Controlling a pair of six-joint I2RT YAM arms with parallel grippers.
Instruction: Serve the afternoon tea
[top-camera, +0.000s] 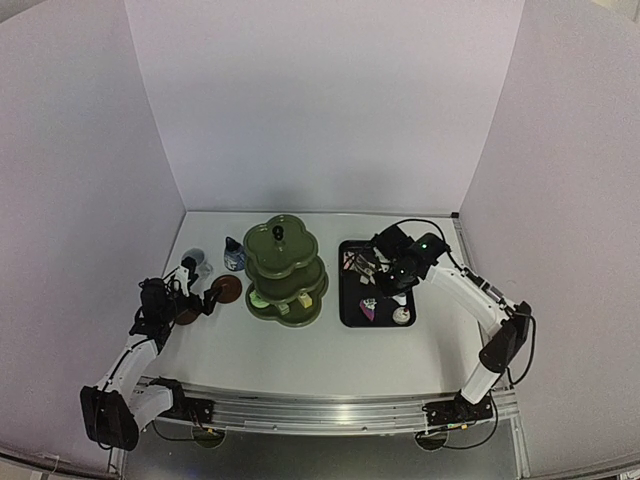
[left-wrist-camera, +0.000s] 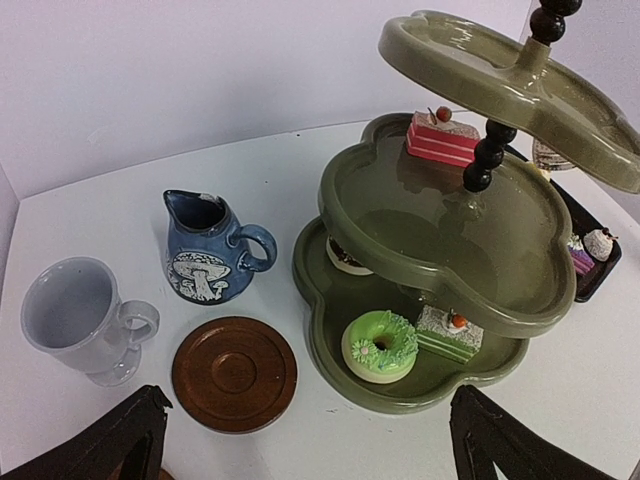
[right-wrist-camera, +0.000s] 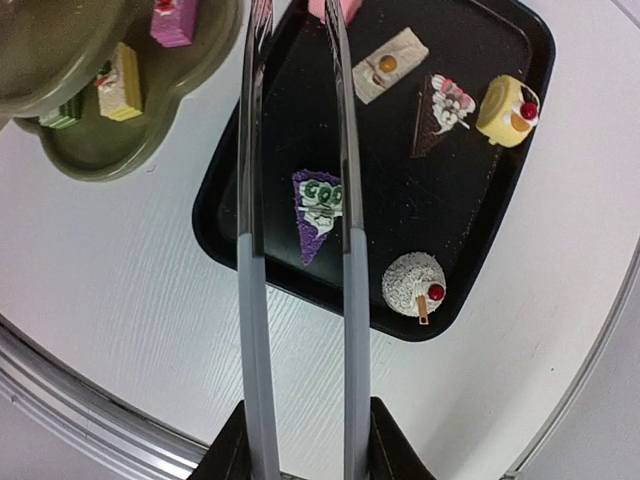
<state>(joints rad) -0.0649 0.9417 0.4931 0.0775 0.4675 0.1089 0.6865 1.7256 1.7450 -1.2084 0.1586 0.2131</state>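
Observation:
The dark green three-tier stand (top-camera: 282, 262) stands mid-table. In the left wrist view the stand (left-wrist-camera: 440, 215) holds a green doughnut (left-wrist-camera: 380, 345) and a green slice (left-wrist-camera: 450, 333) on the bottom tier and a red slice (left-wrist-camera: 440, 140) on the middle tier. The white mug (left-wrist-camera: 75, 315), the blue-and-white pot (left-wrist-camera: 210, 250) and a brown coaster (left-wrist-camera: 235, 373) sit left of it. My left gripper (left-wrist-camera: 310, 450) is open and empty above the table in front of them. My right gripper (right-wrist-camera: 305, 440) is shut on the metal tongs (right-wrist-camera: 250, 250), over the black tray (right-wrist-camera: 215, 215). A pink cake (right-wrist-camera: 333, 8) shows between the tong tips.
On the tray lie a purple wedge (right-wrist-camera: 318, 212), a white cherry-topped cake (right-wrist-camera: 415, 283), a yellow roll (right-wrist-camera: 507, 110), a chocolate wedge (right-wrist-camera: 440, 112) and a beige slice (right-wrist-camera: 388, 65). White walls close three sides. A metal rail (top-camera: 320, 410) runs along the near edge.

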